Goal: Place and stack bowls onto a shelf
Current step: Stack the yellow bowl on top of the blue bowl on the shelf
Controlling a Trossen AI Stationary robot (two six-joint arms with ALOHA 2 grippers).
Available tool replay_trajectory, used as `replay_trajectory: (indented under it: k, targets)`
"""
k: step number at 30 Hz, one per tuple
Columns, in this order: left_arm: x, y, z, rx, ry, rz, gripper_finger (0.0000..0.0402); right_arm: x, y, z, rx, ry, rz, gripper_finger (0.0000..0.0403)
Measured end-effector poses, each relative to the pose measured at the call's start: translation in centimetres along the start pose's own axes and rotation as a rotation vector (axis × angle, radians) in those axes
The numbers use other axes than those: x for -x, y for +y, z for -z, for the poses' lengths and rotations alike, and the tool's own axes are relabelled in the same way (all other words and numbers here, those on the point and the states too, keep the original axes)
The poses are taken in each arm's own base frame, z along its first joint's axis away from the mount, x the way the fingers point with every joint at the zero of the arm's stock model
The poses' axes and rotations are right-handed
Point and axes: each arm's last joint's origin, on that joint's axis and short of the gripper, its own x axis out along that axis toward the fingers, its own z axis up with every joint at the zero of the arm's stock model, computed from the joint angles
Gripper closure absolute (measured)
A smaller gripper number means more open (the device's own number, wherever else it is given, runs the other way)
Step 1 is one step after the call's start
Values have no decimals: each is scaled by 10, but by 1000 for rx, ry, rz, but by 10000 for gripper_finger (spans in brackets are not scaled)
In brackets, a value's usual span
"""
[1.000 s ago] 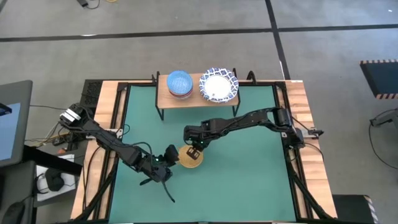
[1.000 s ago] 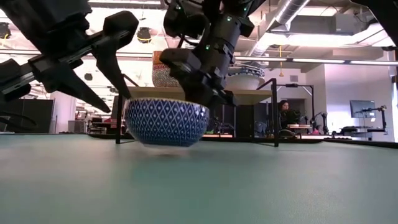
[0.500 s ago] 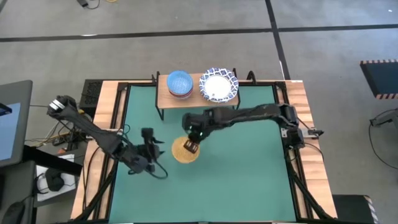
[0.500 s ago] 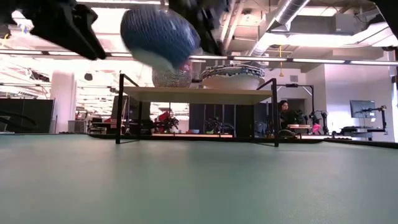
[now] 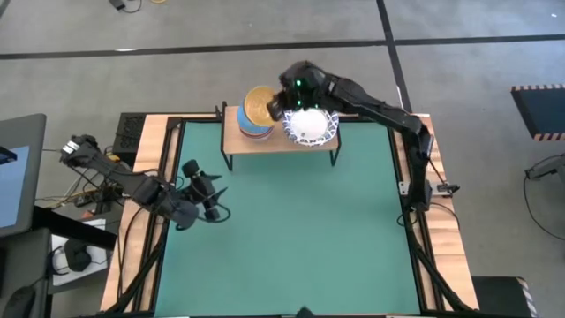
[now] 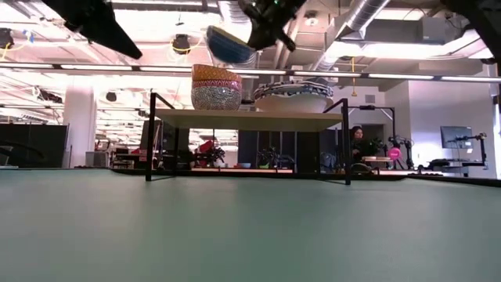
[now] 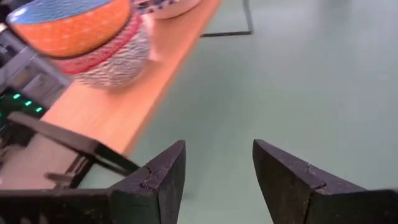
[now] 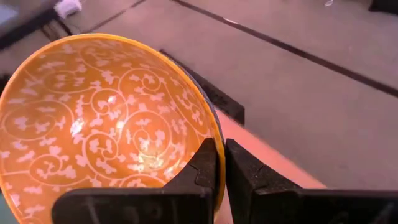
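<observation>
**Q.** Where is the bowl in hand, and what has hold of it?

**A.** The right gripper (image 5: 281, 104) holds the orange bowl (image 5: 258, 104) in the air above the small stack of bowls (image 5: 257, 126) at the left end of the shelf (image 5: 278, 141). In the right wrist view its two fingers (image 8: 205, 163) are closed on the bowl's rim, one inside the wall and one outside. The low view shows the bowl (image 6: 229, 45) tilted and clear of the stack (image 6: 216, 88) below it.

**Q.** How will it handle?

**A.** It is probably glazed ceramic: rigid, smooth, fairly heavy for its size, and likely to chip. A grip at one point of the rim lets the bowl hang and swing, so it should be levelled before release. The thin rim is the only practical hold; the curved outer wall gives the fingers nothing to seat on.

**Q.** What else stands on the shelf?

**A.** The white bowls with blue rims (image 5: 310, 124) sit just beside the stack, close under the right arm. A glazed bowl nested in another may slide, so it should be centred over the stack.

**Q.** And the other arm?

**A.** The left gripper (image 5: 202, 190) waits near the table's (image 5: 300, 247) left edge, close to the shelf's front left corner, fingers (image 7: 163, 174) spread and empty.
</observation>
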Motion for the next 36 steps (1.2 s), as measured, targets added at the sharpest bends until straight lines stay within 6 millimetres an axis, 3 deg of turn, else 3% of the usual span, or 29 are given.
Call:
replay_trajectory:
  k: [2,9,18,28,32,36]
  targets:
    - [-6,4,-1,19,11,-35,228,-7,-13,-3,-25,-3,11,365]
    - [-23,23,-6,129,70,-57,228,-36,-19,-2,-44,-15,-67,365]
    - [-35,36,-13,185,72,-41,228,-46,-32,11,-48,85,-52,362]
    - [-39,37,-18,252,50,13,228,-44,-24,10,-56,62,-89,230]
    - [-36,38,-24,298,51,52,228,-43,-19,10,-73,58,-97,200]
    - [-19,45,-36,345,-19,70,228,-38,-11,9,-66,35,-117,191]
